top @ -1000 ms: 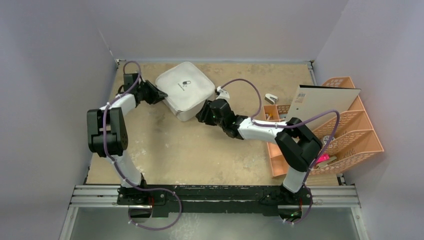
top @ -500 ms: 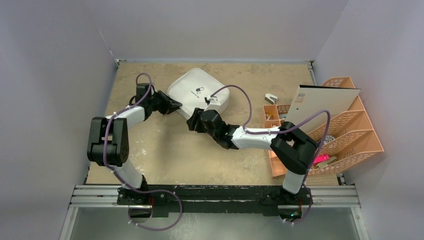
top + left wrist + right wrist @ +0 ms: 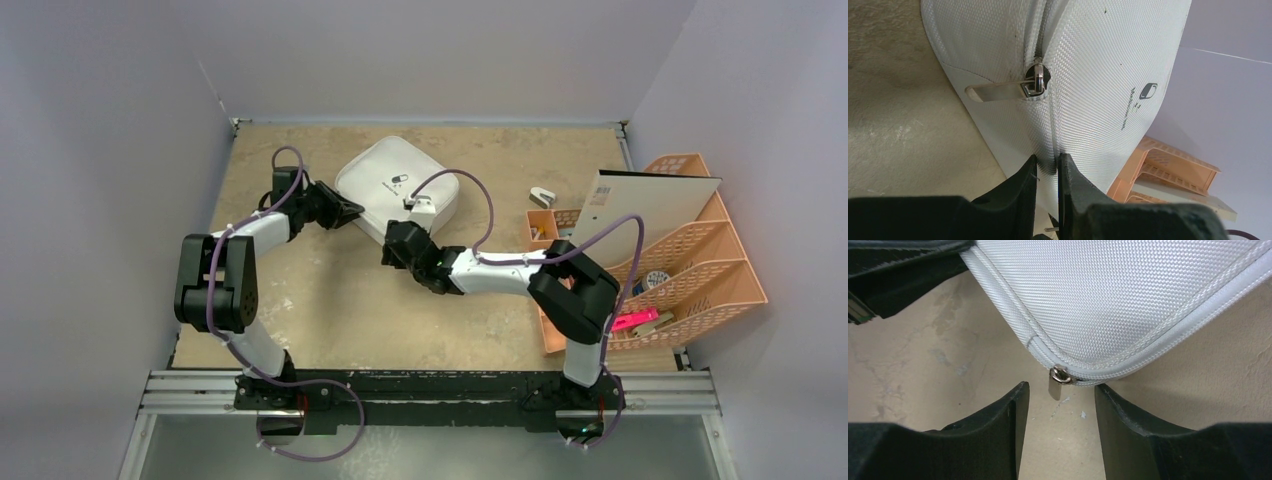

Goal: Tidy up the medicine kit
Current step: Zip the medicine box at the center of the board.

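Observation:
The medicine kit (image 3: 395, 185) is a white woven case with a zip, closed, lying flat at the back middle of the table. My left gripper (image 3: 350, 210) is shut on its left edge, pinching the zip seam (image 3: 1054, 150) just below a metal zip pull (image 3: 998, 91). My right gripper (image 3: 392, 245) is open at the kit's near corner. In the right wrist view a second small metal zip pull (image 3: 1055, 382) hangs from the kit (image 3: 1128, 295) between my open fingers (image 3: 1013, 410), untouched. The left gripper shows at the top left of that view (image 3: 898, 280).
A peach-orange lattice organizer (image 3: 700, 255) stands at the right edge, with a white barcoded board (image 3: 650, 205) leaning on it and a pink item (image 3: 635, 321) in a lower slot. A small white object (image 3: 542, 196) lies by it. Walls close in on three sides.
The kit has turned and shifted right with my left gripper holding its edge. My right gripper has stayed at the kit's near corner.

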`<state>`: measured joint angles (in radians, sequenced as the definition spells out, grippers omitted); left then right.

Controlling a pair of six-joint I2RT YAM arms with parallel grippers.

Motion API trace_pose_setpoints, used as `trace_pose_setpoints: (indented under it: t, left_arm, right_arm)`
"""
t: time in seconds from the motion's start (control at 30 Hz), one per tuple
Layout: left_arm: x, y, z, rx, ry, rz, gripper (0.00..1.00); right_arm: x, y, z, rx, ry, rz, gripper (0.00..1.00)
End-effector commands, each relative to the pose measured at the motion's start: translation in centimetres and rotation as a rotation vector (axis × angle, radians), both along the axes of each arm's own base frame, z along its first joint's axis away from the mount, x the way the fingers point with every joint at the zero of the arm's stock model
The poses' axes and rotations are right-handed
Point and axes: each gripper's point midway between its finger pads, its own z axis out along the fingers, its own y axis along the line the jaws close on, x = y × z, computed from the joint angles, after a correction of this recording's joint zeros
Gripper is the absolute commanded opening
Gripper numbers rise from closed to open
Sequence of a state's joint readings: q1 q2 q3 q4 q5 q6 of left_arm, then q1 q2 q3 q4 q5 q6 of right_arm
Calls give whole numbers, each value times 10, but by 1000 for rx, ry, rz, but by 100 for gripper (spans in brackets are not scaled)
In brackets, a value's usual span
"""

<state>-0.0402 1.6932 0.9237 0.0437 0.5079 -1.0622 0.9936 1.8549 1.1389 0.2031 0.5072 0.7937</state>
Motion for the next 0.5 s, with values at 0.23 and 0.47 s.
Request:
trace_pose_setpoints:
  t: [0.23,0.47]
  left_arm:
    - [-7,7,-9,91,36,-4,7]
    - [7,42,-20,331,95,-18,7]
  right_arm:
    - [30,0,23,-54,-115,-70,36]
    - [7,-22,22,-95,-118,74,0]
